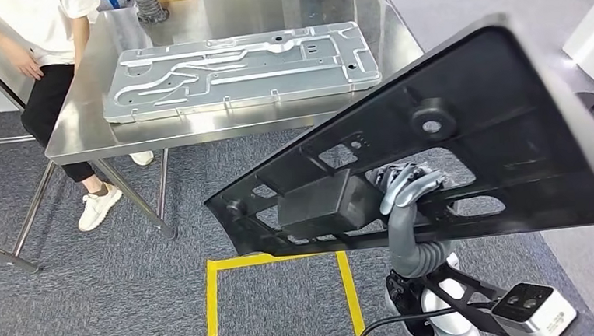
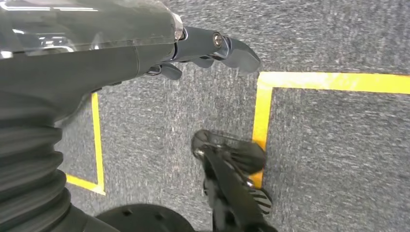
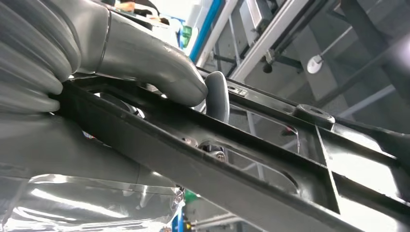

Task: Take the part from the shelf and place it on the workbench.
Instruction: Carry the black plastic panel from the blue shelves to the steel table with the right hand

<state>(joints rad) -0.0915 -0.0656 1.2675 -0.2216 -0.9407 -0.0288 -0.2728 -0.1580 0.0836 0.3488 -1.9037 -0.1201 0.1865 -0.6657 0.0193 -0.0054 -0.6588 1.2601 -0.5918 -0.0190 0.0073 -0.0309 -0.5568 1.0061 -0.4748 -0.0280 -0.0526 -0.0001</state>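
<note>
Right hand: the right hand (image 1: pixel 406 186) comes up from below on a grey ribbed wrist and is clamped on the black plastic panel (image 1: pixel 500 101); its silver fingers (image 1: pixel 415 178) wrap through an opening in the panel's ribbed underside. In the right wrist view the hand (image 3: pixel 159 72) lies along a black rib of the panel (image 3: pixel 251 159), the thick grey thumb pressed on one side of the rib and a darker finger (image 3: pixel 217 96) curled over from the other side.

Right arm: raised, forearm roughly upright under the panel, with the wrist camera block (image 1: pixel 535 309) low beside it.

Left hand: the left hand (image 2: pixel 203 50) hangs over the floor with nothing in it; the dark fingers reach forward and are slightly curled, apart from each other.

Part: the black plastic panel is large and flat, held in the air and tilted, one narrow end low and near the middle of the head view, the broad end rising toward the right. A boxy black block (image 1: pixel 323 205) sits on its underside just beside the right hand. The panel is off the workbench and short of its near edge.

Workbench: the stainless steel workbench (image 1: pixel 198 127) stands ahead, with a grey stamped metal plate (image 1: pixel 241 66) lying flat on it.

Floor: grey carpet with yellow tape lines (image 1: pixel 276 263); the tape (image 2: pixel 263 116) also shows under the left hand.

Person: a person (image 1: pixel 47 74) in a white top and black trousers sits at the workbench's left side.
</note>
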